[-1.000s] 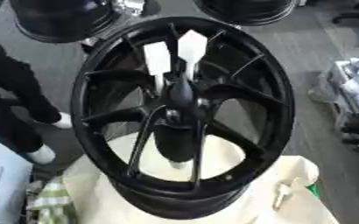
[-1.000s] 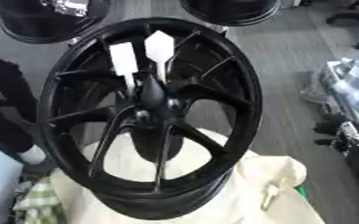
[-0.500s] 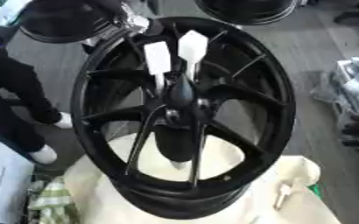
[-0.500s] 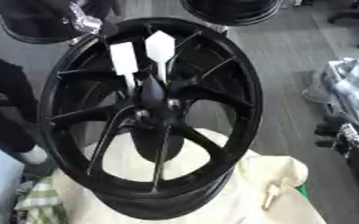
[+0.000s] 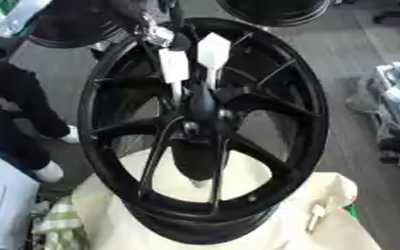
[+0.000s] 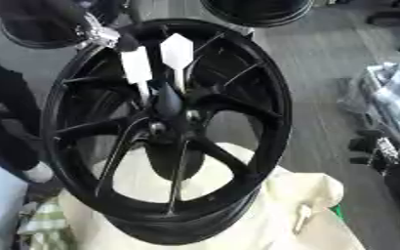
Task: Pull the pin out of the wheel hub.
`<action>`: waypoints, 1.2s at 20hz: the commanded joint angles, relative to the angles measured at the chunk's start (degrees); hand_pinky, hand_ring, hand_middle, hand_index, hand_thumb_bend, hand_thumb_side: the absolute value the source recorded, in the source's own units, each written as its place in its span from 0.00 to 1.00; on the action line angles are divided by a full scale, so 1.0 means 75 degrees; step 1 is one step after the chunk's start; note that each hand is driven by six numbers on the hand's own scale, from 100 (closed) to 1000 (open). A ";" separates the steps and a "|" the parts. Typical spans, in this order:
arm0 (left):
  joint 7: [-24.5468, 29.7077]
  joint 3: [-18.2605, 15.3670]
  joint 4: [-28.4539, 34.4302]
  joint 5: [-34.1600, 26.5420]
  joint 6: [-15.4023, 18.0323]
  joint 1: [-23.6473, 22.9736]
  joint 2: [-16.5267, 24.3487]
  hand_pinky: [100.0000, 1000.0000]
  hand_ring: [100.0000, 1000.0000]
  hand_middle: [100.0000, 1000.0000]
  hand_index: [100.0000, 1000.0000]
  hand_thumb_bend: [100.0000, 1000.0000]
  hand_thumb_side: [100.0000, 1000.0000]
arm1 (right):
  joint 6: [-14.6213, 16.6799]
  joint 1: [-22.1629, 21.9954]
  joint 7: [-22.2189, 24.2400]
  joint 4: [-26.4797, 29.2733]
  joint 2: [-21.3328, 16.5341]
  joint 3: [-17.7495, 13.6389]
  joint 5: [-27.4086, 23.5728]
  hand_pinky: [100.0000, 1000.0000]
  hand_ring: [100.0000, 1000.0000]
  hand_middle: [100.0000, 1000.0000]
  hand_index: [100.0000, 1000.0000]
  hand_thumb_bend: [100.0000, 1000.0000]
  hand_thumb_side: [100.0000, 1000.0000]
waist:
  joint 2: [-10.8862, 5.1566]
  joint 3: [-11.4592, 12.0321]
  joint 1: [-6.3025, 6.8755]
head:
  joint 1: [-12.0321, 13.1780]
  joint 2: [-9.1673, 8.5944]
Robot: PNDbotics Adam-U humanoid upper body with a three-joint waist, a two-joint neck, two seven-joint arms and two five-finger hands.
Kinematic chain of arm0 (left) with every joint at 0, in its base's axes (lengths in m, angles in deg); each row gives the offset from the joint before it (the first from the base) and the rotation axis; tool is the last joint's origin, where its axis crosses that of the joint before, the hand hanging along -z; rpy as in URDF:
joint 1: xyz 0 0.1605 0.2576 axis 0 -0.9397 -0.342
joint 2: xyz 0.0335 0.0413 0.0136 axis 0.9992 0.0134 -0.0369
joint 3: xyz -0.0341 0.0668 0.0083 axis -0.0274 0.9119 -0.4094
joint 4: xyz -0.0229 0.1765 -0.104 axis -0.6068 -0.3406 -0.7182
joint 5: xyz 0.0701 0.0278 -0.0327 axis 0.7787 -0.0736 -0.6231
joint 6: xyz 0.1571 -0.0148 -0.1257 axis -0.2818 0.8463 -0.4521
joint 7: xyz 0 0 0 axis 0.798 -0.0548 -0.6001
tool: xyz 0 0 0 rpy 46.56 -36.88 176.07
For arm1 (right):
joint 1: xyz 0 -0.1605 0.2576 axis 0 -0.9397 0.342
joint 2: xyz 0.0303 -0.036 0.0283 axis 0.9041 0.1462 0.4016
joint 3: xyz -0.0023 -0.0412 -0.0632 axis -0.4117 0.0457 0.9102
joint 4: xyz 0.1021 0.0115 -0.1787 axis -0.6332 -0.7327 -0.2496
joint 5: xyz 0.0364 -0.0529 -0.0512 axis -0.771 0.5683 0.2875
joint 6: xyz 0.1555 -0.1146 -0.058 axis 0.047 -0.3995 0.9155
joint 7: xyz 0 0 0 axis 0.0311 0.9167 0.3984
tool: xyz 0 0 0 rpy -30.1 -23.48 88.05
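Observation:
A black spoked wheel hub (image 5: 310, 112) lies face up on a cream cloth (image 5: 263, 234). Two pins with white flat tags stick out of its centre boss (image 5: 199, 105): the left pin (image 5: 173, 68) and the taller right pin (image 5: 213, 49). My left hand (image 5: 162, 35), black with a silver joint, comes in from the upper left and sits at the top end of the left pin's tag. Whether it touches the tag I cannot tell. My right hand shows at the right edge.
Two more black wheels (image 5: 271, 10) lie on the grey floor behind. A heap of clothes and gear (image 5: 391, 107) lies at the right. A small white thing (image 5: 316, 215) rests on the cloth at lower right, and a green checked cloth (image 5: 58, 224) at lower left.
My left arm has come in from the upper left and moved down and right to the top of the left pin's tag. The wheel and pins have not moved.

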 commanded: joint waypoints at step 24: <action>0.0000 0.0018 0.0127 0.0585 -0.0085 0.0036 0.0164 0.96 0.88 0.81 0.89 0.49 0.96 | -0.0011 0.0049 0.0055 -0.0039 -0.0153 -0.0051 0.0118 0.62 0.72 0.62 0.77 0.00 0.82 | -0.0102 0.0048 0.0003 | -0.0008 -0.0012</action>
